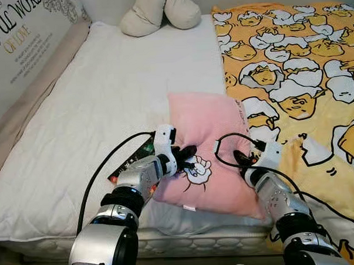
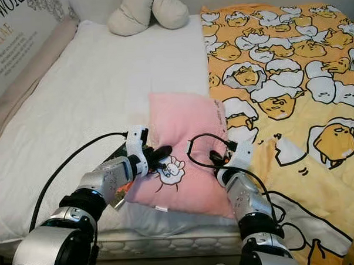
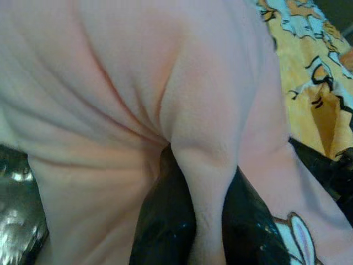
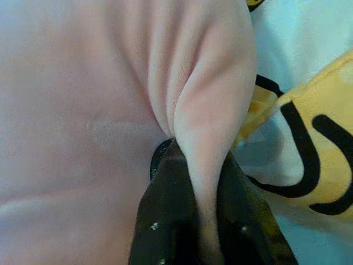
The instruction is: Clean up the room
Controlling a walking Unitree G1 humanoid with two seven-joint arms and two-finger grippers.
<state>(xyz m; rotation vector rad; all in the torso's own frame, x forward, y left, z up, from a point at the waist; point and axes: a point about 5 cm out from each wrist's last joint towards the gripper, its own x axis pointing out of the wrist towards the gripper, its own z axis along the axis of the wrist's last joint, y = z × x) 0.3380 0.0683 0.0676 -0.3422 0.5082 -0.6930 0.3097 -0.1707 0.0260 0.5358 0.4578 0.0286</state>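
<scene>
Cream plush (image 1: 160, 11) (headboard end), wall banner (image 1: 20, 39)

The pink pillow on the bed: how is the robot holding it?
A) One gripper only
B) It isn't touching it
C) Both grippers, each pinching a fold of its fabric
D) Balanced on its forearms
C: the left gripper and the right gripper each pinch a fold of the pink pillow.

Arms: silver segments with black joints are being shown.
Left claw (image 1: 188, 157): glossy black fingers.
Right claw (image 1: 241, 159): looping black cable.
</scene>
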